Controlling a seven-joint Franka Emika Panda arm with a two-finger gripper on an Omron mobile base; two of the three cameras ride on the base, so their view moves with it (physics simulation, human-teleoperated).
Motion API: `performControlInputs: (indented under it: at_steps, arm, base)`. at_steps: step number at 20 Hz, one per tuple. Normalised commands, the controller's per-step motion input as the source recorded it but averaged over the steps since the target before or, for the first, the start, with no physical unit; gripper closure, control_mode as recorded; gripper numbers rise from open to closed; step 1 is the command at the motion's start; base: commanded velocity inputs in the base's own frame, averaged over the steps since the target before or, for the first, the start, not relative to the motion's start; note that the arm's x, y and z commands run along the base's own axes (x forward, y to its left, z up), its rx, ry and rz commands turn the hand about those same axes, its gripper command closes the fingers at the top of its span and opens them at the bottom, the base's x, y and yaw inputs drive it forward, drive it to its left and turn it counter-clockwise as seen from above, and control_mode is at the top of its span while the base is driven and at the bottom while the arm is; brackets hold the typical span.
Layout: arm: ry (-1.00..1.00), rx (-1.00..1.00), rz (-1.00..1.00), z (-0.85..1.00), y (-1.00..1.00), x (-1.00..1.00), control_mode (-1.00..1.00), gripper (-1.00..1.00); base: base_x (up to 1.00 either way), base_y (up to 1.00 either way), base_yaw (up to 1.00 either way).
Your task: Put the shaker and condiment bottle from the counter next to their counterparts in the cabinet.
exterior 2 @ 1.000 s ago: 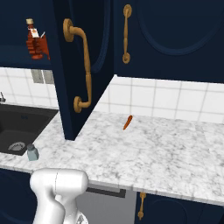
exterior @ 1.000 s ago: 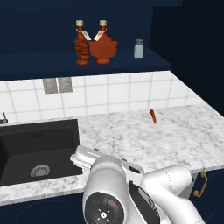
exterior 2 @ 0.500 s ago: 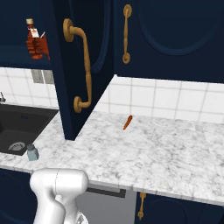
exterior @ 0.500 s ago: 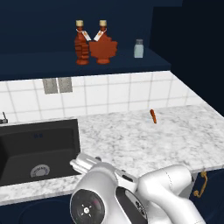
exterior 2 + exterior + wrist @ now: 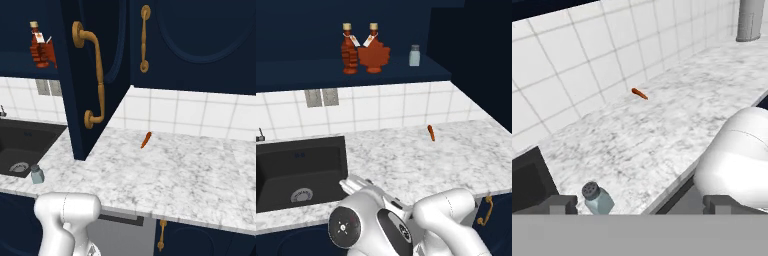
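The robot's arm (image 5: 431,220) is glossy white, built of rounded, bulbous shells joined by dark bands at the joints. At the lower middle of the left base view, a round dark grey end cap with a small pale centre mark closes one joint, ringed in white. At the lower left of the right base view, a smooth white elbow-like housing tops a narrower white column.

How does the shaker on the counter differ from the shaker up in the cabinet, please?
Place: the shaker on the counter stands low, at the marble counter's front edge beside the black sink; the shaker in the cabinet stands high on the navy shelf.
Neighbours: the counter shaker stands alone; the cabinet shaker has two syrup bottles to its left.
Shared: both are upright, small, pale blue-grey with grey caps.
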Motion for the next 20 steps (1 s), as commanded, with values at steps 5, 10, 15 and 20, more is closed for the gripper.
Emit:
performControlInputs:
  at_steps: [5,10,15,20]
  arm:
    - [0.07,0.0,-0.06,-0.29,0.0,0.46,-1.0,-1.0]
    - [0.09,-0.03,-0.01,-0.44,0.01,0.49,-1.0,-1.0]
    - [0.01,-0.09,0.0,-0.52,0.0,0.3,-1.0,-1.0]
    - [0.01,-0.11,0.0,-0.36,0.04,0.2,-1.0,-1.0]
  base:
    - [0.0,0.0,0.0]
    - [0.0,0.0,0.0]
    - [0.0,0.0,0.0]
    - [0.0,0.0,0.0]
